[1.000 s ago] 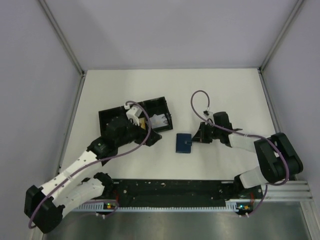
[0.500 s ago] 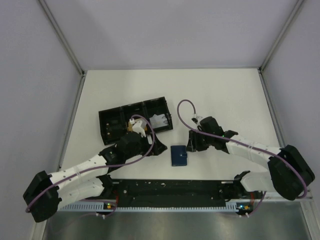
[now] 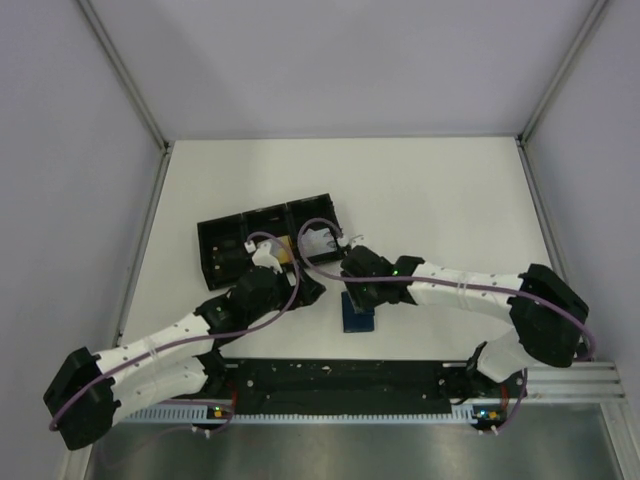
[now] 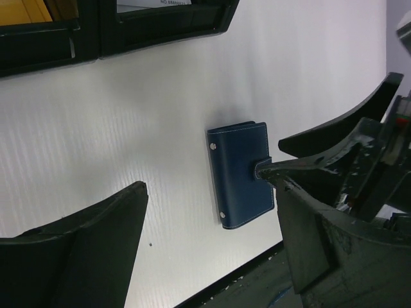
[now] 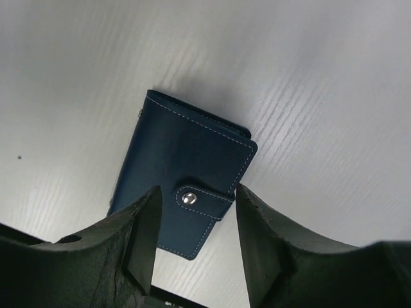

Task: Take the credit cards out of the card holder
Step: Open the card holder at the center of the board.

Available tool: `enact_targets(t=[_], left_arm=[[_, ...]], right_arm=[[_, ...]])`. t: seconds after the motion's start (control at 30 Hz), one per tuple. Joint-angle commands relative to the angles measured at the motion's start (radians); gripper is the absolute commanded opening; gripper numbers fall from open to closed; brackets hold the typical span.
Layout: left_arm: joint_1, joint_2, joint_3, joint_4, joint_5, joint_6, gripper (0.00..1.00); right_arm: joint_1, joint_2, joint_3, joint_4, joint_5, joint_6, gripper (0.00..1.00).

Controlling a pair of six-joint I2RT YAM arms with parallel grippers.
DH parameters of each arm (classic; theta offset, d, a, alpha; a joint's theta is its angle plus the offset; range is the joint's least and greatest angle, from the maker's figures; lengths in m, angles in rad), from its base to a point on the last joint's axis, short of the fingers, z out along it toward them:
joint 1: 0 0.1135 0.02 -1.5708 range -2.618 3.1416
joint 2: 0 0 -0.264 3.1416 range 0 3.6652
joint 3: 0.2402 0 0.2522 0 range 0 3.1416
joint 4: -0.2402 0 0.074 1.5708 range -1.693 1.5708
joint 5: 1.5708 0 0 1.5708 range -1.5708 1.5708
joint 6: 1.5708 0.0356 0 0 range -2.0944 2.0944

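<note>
The dark-blue card holder (image 5: 183,168) lies closed on the white table, its snap tab (image 5: 203,201) fastened. It also shows in the left wrist view (image 4: 239,173) and, half covered, from above (image 3: 358,318). My right gripper (image 5: 196,240) is open just over it, one finger either side of the tab, and hides its far end from above (image 3: 358,294). My left gripper (image 4: 205,256) is open and empty, left of the holder (image 3: 316,290). No card shows in the holder. An orange-tan card (image 3: 284,248) lies in the black tray.
The black three-compartment tray (image 3: 212,250) stands behind my left gripper, with a white slip (image 3: 320,241) in its right compartment. Its front wall shows in the left wrist view (image 4: 160,25). The black base rail (image 3: 340,380) runs along the near edge, close to the holder.
My right gripper has swung left over the holder. My left gripper has come down in front of the tray. The holder has shifted nearer the front edge.
</note>
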Motion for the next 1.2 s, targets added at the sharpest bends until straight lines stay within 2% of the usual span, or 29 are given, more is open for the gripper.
enact_targets(t=[0.0, 0.23, 0.43, 0.7, 1.1, 1.13, 1.17], left_arm=[[-0.003, 0.010, -0.017, 0.021, -0.007, -0.019, 0.84], [-0.006, 0.055, -0.018, 0.052, 0.031, -0.017, 0.84], [-0.014, 0.134, 0.019, 0.061, 0.080, -0.012, 0.84], [-0.062, 0.233, 0.057, 0.104, 0.105, -0.031, 0.84], [-0.086, 0.386, 0.109, 0.190, 0.183, -0.065, 0.85], [-0.088, 0.392, 0.112, 0.190, 0.183, -0.065, 0.84], [-0.088, 0.391, 0.114, 0.188, 0.183, -0.065, 0.84]], right_arm=[[0.066, 0.103, 0.093, -0.099, 0.167, 0.043, 0.48], [0.086, 0.167, 0.113, -0.111, 0.163, 0.057, 0.42], [0.088, 0.174, 0.102, -0.130, 0.166, 0.075, 0.32], [0.088, 0.157, 0.096, -0.128, 0.195, 0.085, 0.00], [0.082, -0.005, 0.034, -0.022, 0.183, 0.062, 0.00], [0.080, -0.020, 0.033, -0.031, 0.184, 0.065, 0.05], [0.082, -0.030, 0.033, -0.039, 0.181, 0.065, 0.16]])
